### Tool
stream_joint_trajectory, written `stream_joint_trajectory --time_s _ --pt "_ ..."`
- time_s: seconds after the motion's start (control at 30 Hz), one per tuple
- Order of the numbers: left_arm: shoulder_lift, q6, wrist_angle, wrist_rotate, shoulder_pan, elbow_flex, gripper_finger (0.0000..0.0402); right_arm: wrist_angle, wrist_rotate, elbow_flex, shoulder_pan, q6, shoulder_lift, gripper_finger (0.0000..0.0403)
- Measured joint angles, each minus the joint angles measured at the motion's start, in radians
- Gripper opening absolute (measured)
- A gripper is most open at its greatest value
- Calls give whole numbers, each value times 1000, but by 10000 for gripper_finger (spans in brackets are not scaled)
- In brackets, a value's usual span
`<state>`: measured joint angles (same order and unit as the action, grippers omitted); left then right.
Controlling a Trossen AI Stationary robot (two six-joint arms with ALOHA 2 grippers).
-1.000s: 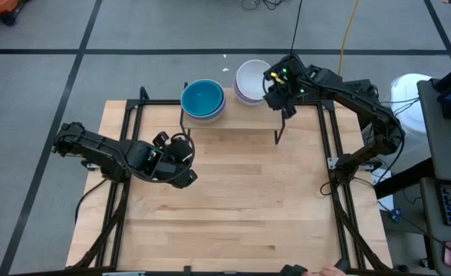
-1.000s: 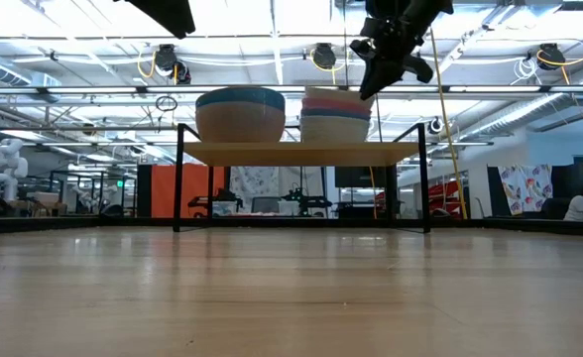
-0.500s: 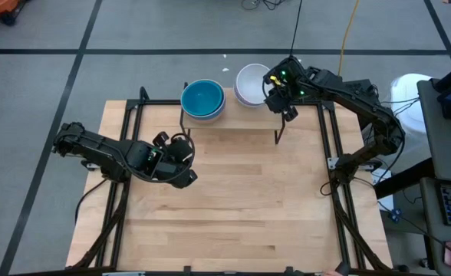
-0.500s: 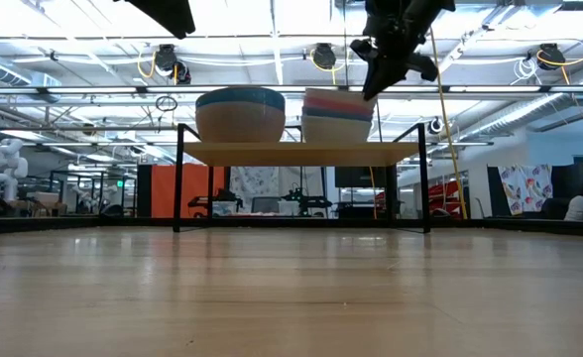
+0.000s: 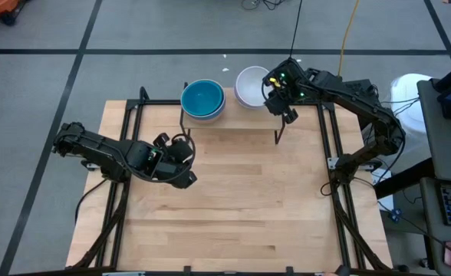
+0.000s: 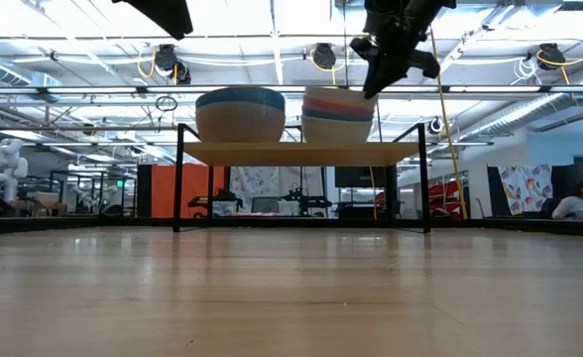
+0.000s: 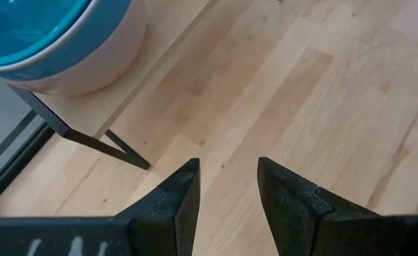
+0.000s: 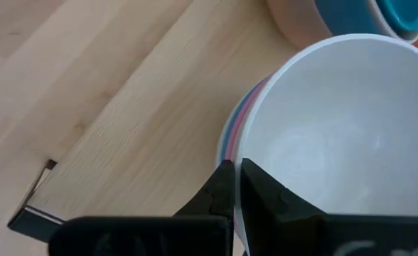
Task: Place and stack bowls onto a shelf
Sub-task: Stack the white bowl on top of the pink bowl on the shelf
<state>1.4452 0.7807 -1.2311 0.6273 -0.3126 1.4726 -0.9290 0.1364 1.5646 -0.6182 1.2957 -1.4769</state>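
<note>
The low light-wood shelf [image 5: 241,119] stands at the table's far edge and carries two stacks of bowls. The left stack [image 5: 202,98] has a teal bowl on top. The right stack [image 6: 337,117] shows pink, blue and pale bowls under a white bowl [image 5: 251,86]. My right gripper [image 5: 272,87] is over the shelf's right end, shut on that white bowl. My left gripper [image 5: 178,146] waits open over the table, near the shelf's left front leg. It touches nothing. My right gripper pinches the white bowl's rim [image 8: 246,158] on the side toward the table's right. One finger [image 8: 266,195] is inside the bowl and the other is outside. The fingers come from above, slanting down. The bowl is nested in the right stack and tilts slightly.
The shelf's thin black legs [image 7: 120,146] stand on the big wooden tabletop [image 5: 233,199], which spreads bare in front of the shelf. Black frame rails run along both table sides. A person sits far off in the room at the right [image 6: 574,203].
The white bowl in my right gripper has shifted a little toward the table's near edge. It now covers the right stack, whose rim showed beside it before. The gripper has stayed shut on the rim.
</note>
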Motion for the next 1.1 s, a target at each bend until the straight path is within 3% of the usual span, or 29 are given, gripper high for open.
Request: stream_joint_trajectory --time_s 0.4,1.1 --pt "0 0 0 0 0 0 147 -34 0 0 0 16 0 0" --pt "0 -19 -9 0 1 0 147 -115 23 0 35 -104 1 0"
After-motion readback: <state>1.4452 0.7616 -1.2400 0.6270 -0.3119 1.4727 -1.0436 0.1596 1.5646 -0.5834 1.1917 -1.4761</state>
